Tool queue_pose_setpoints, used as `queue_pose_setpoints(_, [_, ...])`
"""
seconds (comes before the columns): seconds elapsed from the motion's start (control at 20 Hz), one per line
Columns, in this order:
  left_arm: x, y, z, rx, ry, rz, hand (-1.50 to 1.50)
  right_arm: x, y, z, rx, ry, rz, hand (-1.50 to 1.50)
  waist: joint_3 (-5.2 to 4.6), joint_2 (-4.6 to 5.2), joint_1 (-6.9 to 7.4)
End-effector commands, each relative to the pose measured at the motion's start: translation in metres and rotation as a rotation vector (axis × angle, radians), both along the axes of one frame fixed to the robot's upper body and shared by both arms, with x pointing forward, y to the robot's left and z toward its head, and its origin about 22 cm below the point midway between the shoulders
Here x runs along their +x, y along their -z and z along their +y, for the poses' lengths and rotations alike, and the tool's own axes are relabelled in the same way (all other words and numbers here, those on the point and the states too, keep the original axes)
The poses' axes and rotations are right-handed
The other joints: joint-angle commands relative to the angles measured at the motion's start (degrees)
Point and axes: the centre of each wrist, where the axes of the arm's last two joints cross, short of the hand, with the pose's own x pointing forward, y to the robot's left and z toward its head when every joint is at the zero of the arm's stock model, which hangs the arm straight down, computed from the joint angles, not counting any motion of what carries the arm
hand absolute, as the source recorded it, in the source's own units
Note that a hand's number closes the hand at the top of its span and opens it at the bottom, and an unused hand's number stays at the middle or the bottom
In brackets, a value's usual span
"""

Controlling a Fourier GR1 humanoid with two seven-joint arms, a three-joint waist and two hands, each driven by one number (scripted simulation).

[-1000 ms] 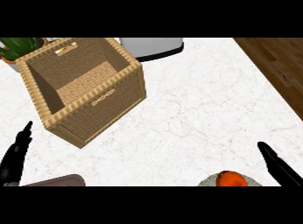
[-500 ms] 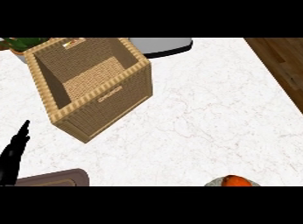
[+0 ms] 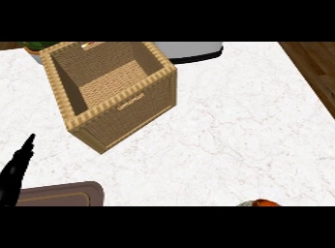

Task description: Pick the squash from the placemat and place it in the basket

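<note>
While wide bare worktop (image 3: 227, 126) spreads right of the basket (image 3: 113, 94), I see my left hand (image 3: 13, 172), fingers straight and open, low left by the brown tray; whether the squash is in view I cannot tell.

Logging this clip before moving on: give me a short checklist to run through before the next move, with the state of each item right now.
1. Basket upright on the counter, opening facing up: ok.
2. Basket interior free of things: ok, only its woven floor shows.
3. Squash in view: unclear; only an orange sliver shows at the lower edge, cannot tell what it is.
4. Placemat in view: ok in part; its edge shows at the bottom, right of centre, with the orange thing on it.
5. Left hand free: ok, fingers straight, holding nothing.
6. Right hand in view: not ok, it does not show.
</note>
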Motion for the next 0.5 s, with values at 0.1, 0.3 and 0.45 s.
queue_pose_setpoints(0.1, [0.004, -0.007, -0.001, -0.011, 0.016, 0.021, 0.00, -0.030, 0.008, 0.013, -0.109, -0.015, -0.046, -1.50, -0.11, 0.15, 1.43])
queue_pose_setpoints(0.3, [-0.001, -0.001, -0.003, -0.004, 0.036, 0.016, 0.00, -0.032, 0.015, 0.016, -0.070, -0.009, -0.077, -1.50, -0.19, 0.59, 3.47])
queue_pose_setpoints(0.45, [0.003, -0.006, -0.019, 0.003, 0.054, 0.015, 0.00, -0.026, 0.019, 0.017, -0.047, 0.022, -0.111, -1.50, -0.11, 0.60, 3.99])
